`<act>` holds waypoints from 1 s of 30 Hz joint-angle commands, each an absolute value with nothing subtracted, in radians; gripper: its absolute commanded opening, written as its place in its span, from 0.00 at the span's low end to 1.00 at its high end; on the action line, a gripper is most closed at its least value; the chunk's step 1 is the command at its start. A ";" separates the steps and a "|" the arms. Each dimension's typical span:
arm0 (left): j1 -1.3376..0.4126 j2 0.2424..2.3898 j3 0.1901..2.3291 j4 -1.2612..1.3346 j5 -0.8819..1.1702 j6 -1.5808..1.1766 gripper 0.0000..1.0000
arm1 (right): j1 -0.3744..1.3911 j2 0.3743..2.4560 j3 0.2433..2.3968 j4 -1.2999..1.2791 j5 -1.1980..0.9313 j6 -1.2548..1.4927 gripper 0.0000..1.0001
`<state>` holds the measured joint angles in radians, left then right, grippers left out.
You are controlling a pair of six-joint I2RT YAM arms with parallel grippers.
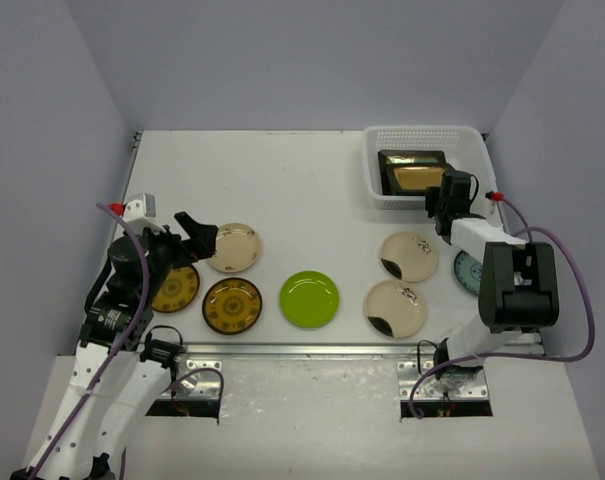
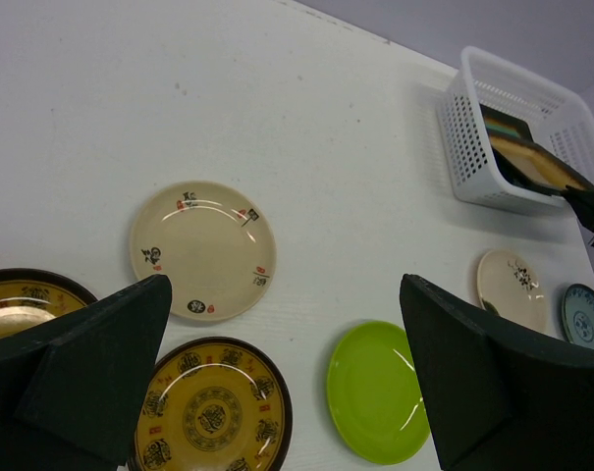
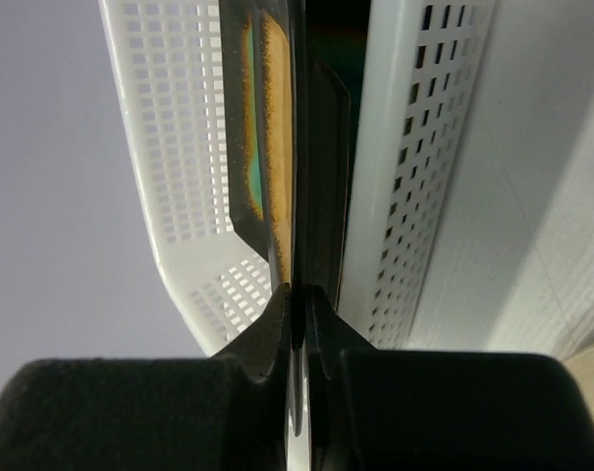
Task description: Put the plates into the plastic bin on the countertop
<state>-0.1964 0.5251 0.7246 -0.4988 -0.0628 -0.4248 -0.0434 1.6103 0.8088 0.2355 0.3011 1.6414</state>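
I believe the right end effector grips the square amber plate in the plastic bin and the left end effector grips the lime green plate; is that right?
Not quite: the left wrist view shows the left end effector open and empty, the lime green plate lying free on the countertop. The right end effector does grip the square amber plate in the plastic bin.

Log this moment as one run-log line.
right gripper shut on amber square plate, tilted in plastic bin | left gripper open over countertop | lime green plate not yet binned
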 commanded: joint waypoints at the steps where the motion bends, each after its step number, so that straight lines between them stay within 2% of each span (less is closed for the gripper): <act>1: -0.210 0.517 0.729 -0.472 -0.071 -0.426 1.00 | -0.040 1.622 0.924 0.290 0.318 1.687 0.05; 5: -0.212 0.516 0.729 -0.472 -0.072 -0.426 1.00 | -0.040 1.647 0.972 0.267 0.292 1.690 0.09; 12: -0.215 0.512 0.729 -0.472 -0.075 -0.428 1.00 | -0.043 1.712 1.079 0.147 0.245 1.674 0.29; 15: -0.216 0.513 0.729 -0.472 -0.075 -0.428 1.00 | -0.044 1.714 1.081 0.113 0.245 1.660 0.34; 16: -0.217 0.513 0.729 -0.472 -0.074 -0.428 1.00 | -0.043 1.712 1.079 0.098 0.244 1.659 0.38; 22: -0.219 0.514 0.729 -0.472 -0.074 -0.428 1.00 | -0.041 1.680 1.091 -0.004 0.247 1.634 0.75; 25: -0.221 0.514 0.727 -0.471 -0.076 -0.428 1.00 | -0.041 1.655 1.113 -0.088 0.243 1.615 0.89; 28: -0.221 0.516 0.727 -0.471 -0.080 -0.430 1.00 | -0.041 1.621 1.102 -0.064 0.196 1.606 0.98; 30: -0.221 0.520 0.726 -0.470 -0.084 -0.431 1.00 | -0.041 1.606 1.115 -0.061 0.170 1.576 0.99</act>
